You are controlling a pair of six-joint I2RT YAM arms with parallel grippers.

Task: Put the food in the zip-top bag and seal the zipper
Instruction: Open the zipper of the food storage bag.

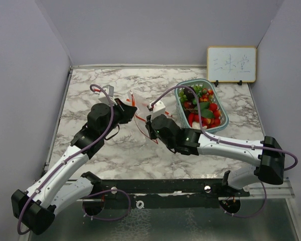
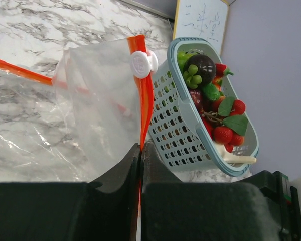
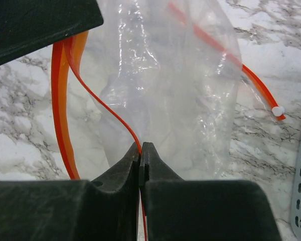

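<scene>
Top external: both arms bend inward, left gripper [image 2: 140, 151] and right gripper [image 3: 141, 149] each pinching the zipper [image 2: 146, 103].

Marble table [image 1: 90, 85] with basket [image 2: 175, 130], whiteboard [image 1: 231, 64]

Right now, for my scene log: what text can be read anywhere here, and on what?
"三味堂": faint handwriting on the whiteboard, best reading only.
White slider on the zipper: raised marks, too blurred to read.
No other text shows.
</scene>
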